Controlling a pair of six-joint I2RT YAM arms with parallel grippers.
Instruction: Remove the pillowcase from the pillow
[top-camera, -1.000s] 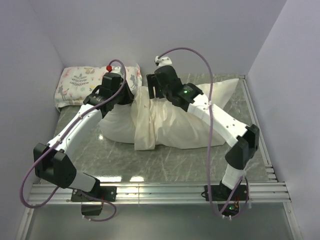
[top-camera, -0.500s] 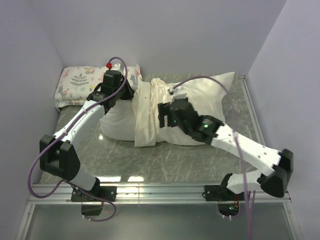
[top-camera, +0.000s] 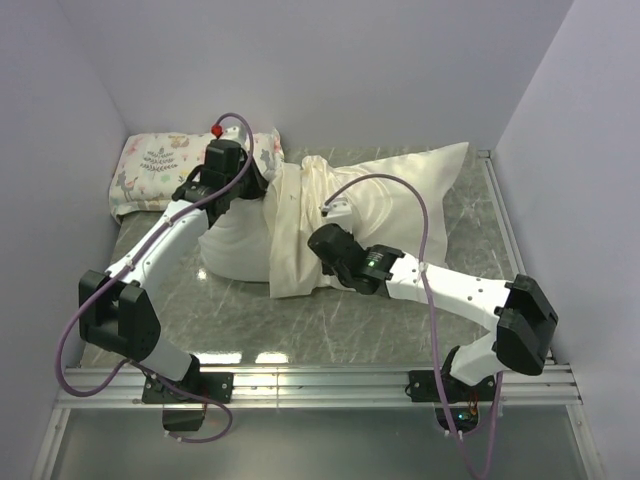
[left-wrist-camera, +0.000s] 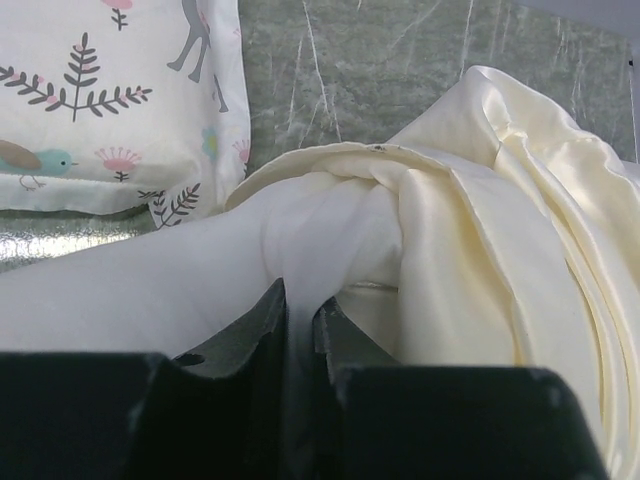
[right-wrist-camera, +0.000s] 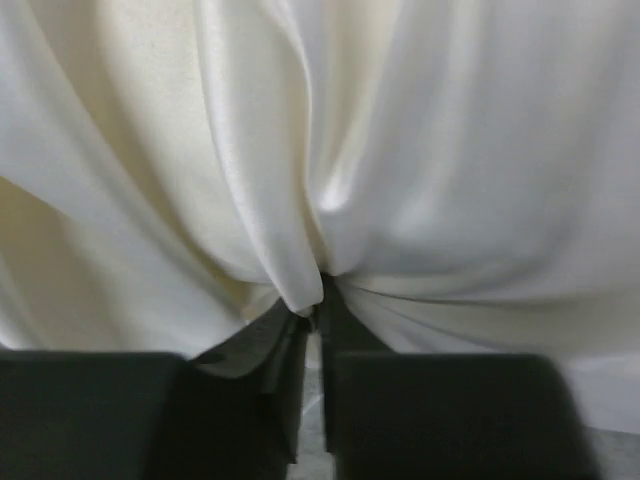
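Left jaws pinching pillow (top-camera: 232, 250) at 9 o'clock, right jaws pinching pillowcase (top-camera: 400, 190) midway; long axis 9 to 2 o'clock.

Little to read here, folks; no numbers or brand marks anywhere in view; the small printed pillow (left-wrist-camera: 100, 90) carries pictures, a deer, a bird and leafy sprigs, and some small lettering; the pillowcase (left-wrist-camera: 520, 230) is plain cream cloth, no legible tag.
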